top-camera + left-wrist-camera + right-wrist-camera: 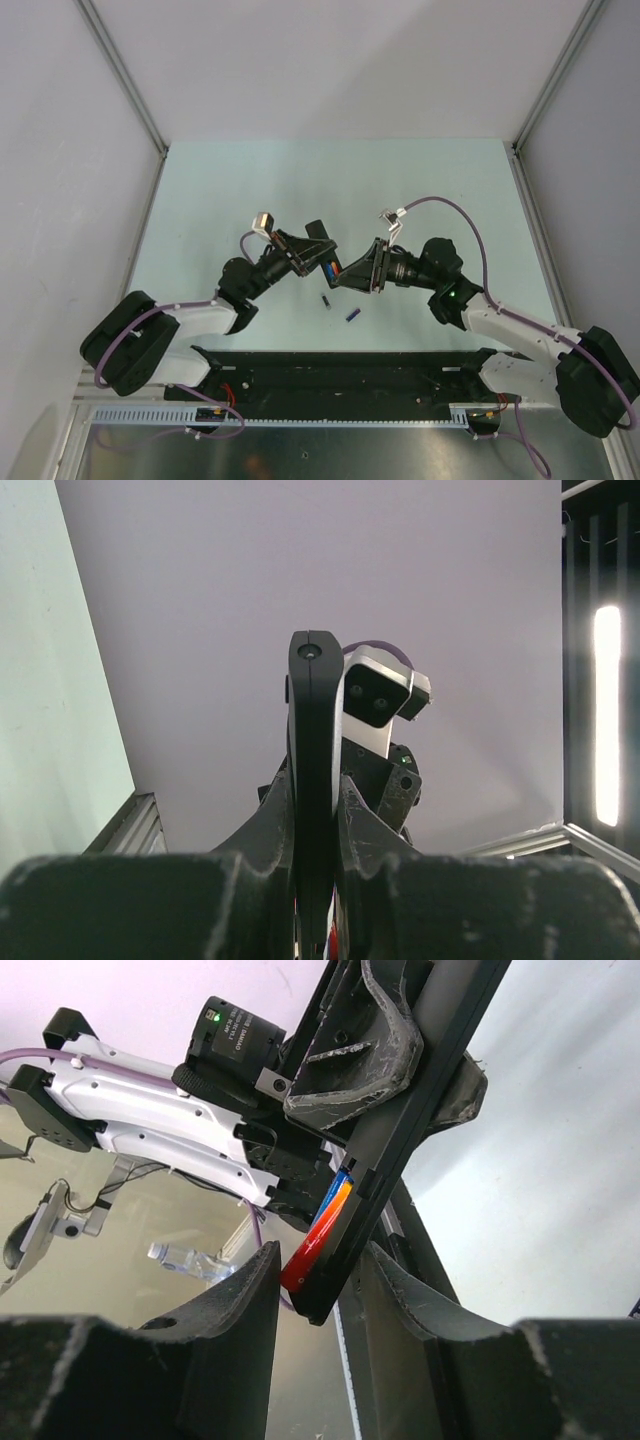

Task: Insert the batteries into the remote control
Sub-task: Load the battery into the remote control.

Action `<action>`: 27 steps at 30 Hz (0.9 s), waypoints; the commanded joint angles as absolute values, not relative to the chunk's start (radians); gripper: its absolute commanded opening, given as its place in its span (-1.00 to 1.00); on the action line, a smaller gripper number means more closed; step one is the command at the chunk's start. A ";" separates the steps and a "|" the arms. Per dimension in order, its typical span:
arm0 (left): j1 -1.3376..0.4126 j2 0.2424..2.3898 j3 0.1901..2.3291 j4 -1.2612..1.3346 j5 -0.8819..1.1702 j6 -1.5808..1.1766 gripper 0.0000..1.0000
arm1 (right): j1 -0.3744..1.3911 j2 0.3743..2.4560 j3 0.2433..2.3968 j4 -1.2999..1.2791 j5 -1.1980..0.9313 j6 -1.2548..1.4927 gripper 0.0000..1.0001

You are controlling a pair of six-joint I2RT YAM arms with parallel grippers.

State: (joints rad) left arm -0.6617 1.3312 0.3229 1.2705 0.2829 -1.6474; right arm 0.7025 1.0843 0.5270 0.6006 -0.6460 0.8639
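Observation:
My left gripper (316, 254) is shut on the remote control (321, 237), a slim black bar held above the table. In the left wrist view the remote (314, 740) stands edge-on between my fingers (262, 825). A red-orange and a blue battery (318, 1232) sit in the remote's open bay (400, 1130) near its lower end. My right gripper (315, 1295) is open, and its jaws stand on either side of that end, the left finger (240, 1305) close to the batteries. Two loose batteries, one dark (325, 300) and one blue (351, 316), lie on the table below the grippers.
The pale green table (330, 180) is walled by white panels with grey corner posts. A black rail (340, 375) holding both arm bases runs along the near edge. The right arm's purple cable (440, 205) loops above its wrist.

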 commanded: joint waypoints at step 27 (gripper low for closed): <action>-0.686 1.296 0.314 1.571 0.423 -1.574 -1.00 | 0.655 1.106 0.552 0.473 -0.615 0.913 -1.00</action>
